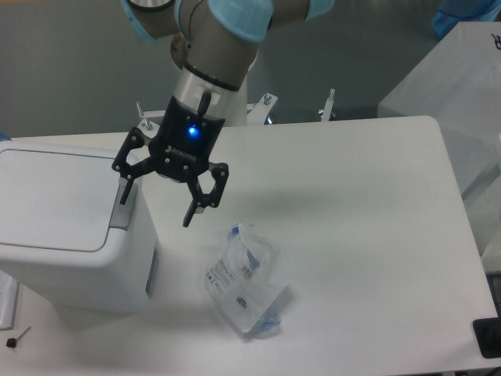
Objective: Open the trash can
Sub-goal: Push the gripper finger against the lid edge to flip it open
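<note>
I have the gripper [156, 204] with its 2 fingers spread apart, hovering at the right edge of the trash can [66, 227], which sits at the table's [368, 227] near left, lid down, with a clear plastic bag [246, 282] lying to its right.

We see white brand lettering on black gripper [156, 200] body, under blue light; too small and tilted to read for sure. Clear plastic bag [246, 286] carries blue print and label block; characters too blurred to make out. We find no other readable text, number or sign.
</note>
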`<state>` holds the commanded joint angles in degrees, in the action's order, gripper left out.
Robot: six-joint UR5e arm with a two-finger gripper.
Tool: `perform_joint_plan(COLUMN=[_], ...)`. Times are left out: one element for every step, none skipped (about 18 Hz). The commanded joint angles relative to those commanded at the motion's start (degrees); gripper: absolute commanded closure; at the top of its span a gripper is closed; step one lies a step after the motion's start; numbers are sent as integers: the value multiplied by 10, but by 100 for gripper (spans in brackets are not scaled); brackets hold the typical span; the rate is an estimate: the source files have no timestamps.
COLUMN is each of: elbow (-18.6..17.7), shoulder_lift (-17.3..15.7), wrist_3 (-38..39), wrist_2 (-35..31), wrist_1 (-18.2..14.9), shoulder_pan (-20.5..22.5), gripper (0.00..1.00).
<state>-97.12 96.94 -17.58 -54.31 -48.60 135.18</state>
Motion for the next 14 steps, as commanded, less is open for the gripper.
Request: perform_joint_plan(elbow=[0, 0, 0, 0, 0, -1, -3, -4, -6, -8, -9, -9, -9, -9], shoulder_lift=[0, 1, 2, 2, 1, 1, 1, 1, 2, 2, 2, 2, 2, 2], wrist_3=[-1, -1, -2, -2, -2, -1, -1, -2, -2, -2, -2, -2, -2, -1], wrist_2=[-8, -15, -18, -18, -19, -19, -19, -23, -29, -33, -33, -33, -33, -33], wrist_1=[0, 0, 0, 0, 0, 0, 0, 0, 0, 0, 0, 0, 0, 0], shoulder_pan=[0, 0, 0, 0, 0, 0, 0, 0, -1, -1, -1, -1, -1, -1], gripper=[0, 0, 0, 0, 0, 0, 0, 0, 0, 0, 0, 0, 0, 0])
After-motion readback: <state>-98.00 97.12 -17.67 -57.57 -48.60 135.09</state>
